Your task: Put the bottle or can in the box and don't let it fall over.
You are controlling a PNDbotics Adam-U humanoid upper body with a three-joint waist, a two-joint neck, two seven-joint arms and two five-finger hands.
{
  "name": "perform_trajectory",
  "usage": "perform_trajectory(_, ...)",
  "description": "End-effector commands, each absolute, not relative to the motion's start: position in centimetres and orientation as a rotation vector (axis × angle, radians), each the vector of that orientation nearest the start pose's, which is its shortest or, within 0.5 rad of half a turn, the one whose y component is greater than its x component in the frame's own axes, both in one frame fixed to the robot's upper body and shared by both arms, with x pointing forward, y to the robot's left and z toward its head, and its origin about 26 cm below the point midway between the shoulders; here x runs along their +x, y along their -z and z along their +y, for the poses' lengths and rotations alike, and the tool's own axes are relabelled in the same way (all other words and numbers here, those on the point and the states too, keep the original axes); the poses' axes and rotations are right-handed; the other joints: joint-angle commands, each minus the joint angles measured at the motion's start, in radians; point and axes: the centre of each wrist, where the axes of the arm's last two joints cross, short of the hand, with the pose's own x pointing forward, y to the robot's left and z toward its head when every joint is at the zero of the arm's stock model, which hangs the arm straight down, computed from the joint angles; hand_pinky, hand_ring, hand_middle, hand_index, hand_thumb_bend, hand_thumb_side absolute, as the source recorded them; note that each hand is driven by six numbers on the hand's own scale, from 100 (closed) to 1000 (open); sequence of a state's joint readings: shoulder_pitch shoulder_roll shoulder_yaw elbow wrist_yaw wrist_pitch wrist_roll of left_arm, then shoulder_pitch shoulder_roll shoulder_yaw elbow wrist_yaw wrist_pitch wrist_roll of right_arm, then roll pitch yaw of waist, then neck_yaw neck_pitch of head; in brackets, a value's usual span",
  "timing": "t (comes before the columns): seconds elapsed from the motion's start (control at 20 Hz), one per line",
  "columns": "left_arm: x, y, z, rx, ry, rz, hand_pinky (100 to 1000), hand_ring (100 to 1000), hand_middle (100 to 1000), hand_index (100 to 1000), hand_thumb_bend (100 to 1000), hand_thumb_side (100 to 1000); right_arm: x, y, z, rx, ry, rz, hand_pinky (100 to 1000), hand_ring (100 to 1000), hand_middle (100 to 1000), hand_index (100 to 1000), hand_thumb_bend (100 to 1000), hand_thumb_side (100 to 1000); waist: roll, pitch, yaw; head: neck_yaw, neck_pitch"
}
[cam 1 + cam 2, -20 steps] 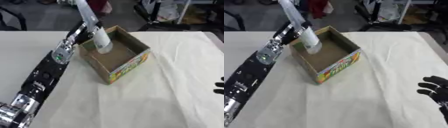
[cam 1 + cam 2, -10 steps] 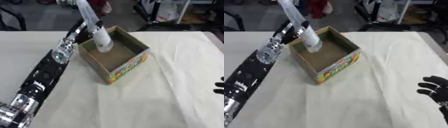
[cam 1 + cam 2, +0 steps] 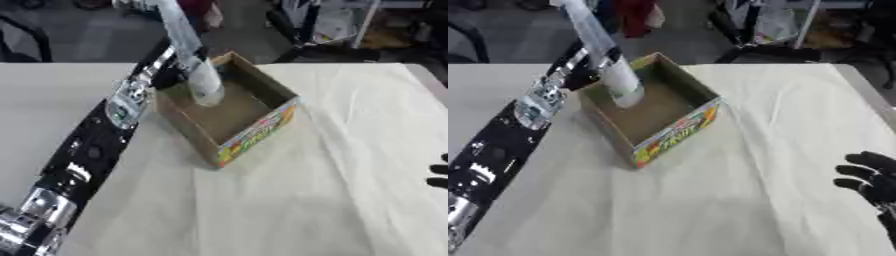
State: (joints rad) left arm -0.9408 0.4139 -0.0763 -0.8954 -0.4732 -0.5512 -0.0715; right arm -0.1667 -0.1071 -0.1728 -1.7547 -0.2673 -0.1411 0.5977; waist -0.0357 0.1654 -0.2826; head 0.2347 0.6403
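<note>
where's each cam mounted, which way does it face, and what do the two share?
Left eye view: in the head, looking down at the table; left arm runs in from lower left to the bottle over the box; right hand barely shows at the right edge.
Right eye view: same head, same downward aim; right hand shows fuller, fingers spread.
Shared: bottle, box, white cloth.

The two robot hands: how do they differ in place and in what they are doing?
The left robot hand is up at the cardboard box, curled round the pale bottle tilted over its inside; the right robot hand holds nothing. The left is far across the white cloth; the right idles at the lower right edge, fingers relaxed. Both are black.
</note>
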Motion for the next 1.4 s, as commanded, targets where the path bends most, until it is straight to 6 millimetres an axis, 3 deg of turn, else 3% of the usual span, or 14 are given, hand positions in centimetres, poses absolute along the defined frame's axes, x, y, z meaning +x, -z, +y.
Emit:
perform_trajectory(0.05, 48.1, -20.8, 28.8, 0.611, 1.098, -2.207, 897, 1000, 998, 1000, 100, 691, 30.9, -9.8, -29.6, 0.405, -0.449, -2.082, 757, 795, 787, 838, 100, 470, -0.001, -0.021, -0.001, -0.003, -0.005)
perform_trajectory(1.25, 48.2, -20.4, 29.0, 0.611, 1.09, -2.188, 898, 1000, 993, 1000, 100, 772, 30.9, -9.9, -29.6, 0.403, -0.446, -2.085, 756, 795, 785, 837, 100, 470, -0.002, -0.023, 0.0, -0.004, -0.009)
perform_trajectory(1.3, 48.2, -20.4, 28.9, 0.607, 1.089, -2.186, 896, 1000, 992, 1000, 100, 781, 30.9, -9.9, -29.6, 0.402, -0.446, -2.085, 757, 795, 785, 837, 100, 470, -0.002, -0.023, 0.0, -0.004, -0.009)
perform_trajectory(1.4, 48.3, -19.6, 28.8, 0.591, 1.134, -2.139, 920, 1000, 996, 1000, 100, 925, 30.9, -9.9, -29.6, 0.402, -0.446, -2.085, 757, 795, 785, 837, 100, 470, -0.002, -0.023, 0.0, -0.005, -0.009)
